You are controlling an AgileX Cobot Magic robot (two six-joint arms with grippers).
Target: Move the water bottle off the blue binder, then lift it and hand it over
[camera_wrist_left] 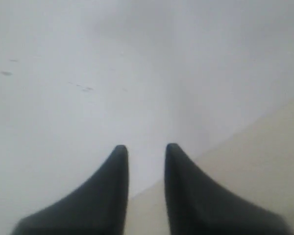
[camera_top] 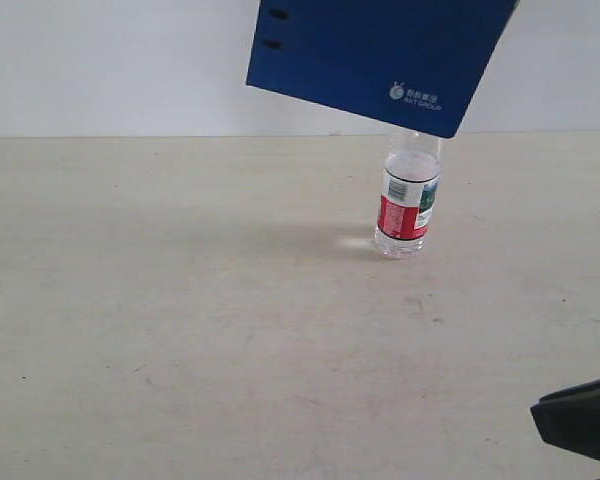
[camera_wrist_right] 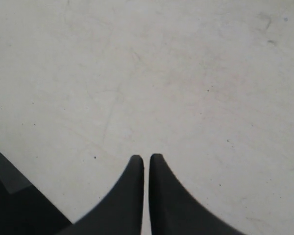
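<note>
The blue binder (camera_top: 380, 55) hangs tilted in the air at the top of the exterior view, white logo at its lower corner; what holds it is out of frame. The water bottle (camera_top: 409, 205) stands upright on the table below that corner, which hides its cap. My left gripper (camera_wrist_left: 145, 149) is open with nothing between its fingers and faces a white wall and the table's edge. It does not show in the exterior view. My right gripper (camera_wrist_right: 146, 157) is shut on nothing above bare tabletop. A dark part of the right arm (camera_top: 580, 420) shows at the lower right.
The pale beige table (camera_top: 180, 330) stretches wide to the left of and in front of the bottle. A white wall (camera_top: 100, 60) rises behind it. A dark edge (camera_wrist_right: 10, 196) crosses one corner of the right wrist view.
</note>
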